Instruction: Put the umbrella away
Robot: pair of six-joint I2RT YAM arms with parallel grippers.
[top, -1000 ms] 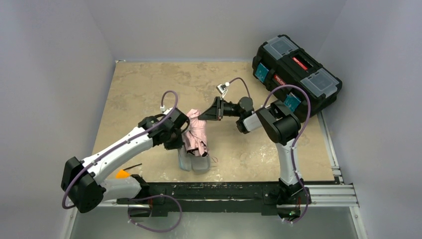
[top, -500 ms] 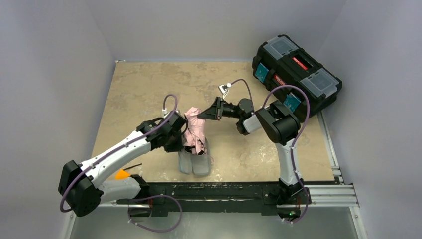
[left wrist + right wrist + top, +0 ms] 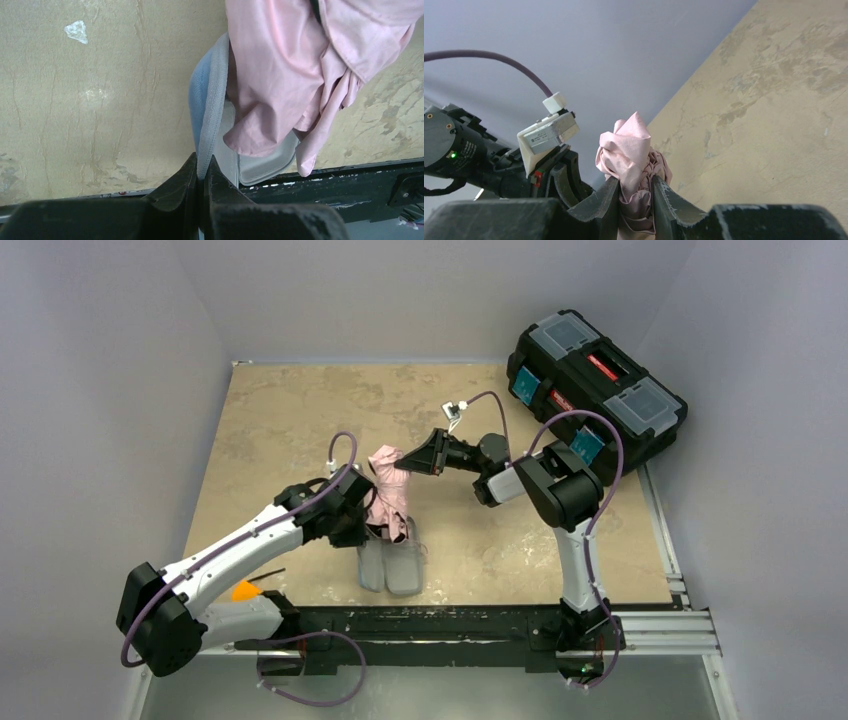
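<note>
Okay, top view: the umbrella is a crumpled pale pink bundle held up off the bench, near the middle. The right fingers come in from the right and pinch its upper end. The left fingers sit low on its left side, partway along the left side of the grey case. The case lies open on the bench just below the bundle, toward the arm bases. The umbrella's lower folds hang over the case's far end. A black toolbox sits off the far right corner, well apart.

Left wrist view: the left fingers are closed tight on the thin rim of the grey case, with the wall clamped between them. The umbrella hangs top right, its pink folds drooping over the case's open shell. Cannot tell if the fabric touches the inside. Bench shows to the left.

Right wrist view: the right fingers are partly closed, with bunched pink fabric of the umbrella gripped between them. A peak of cloth sticks up above the tips. The left arm's wrist camera sits just beside it on the left. Bench is on the right.
</note>
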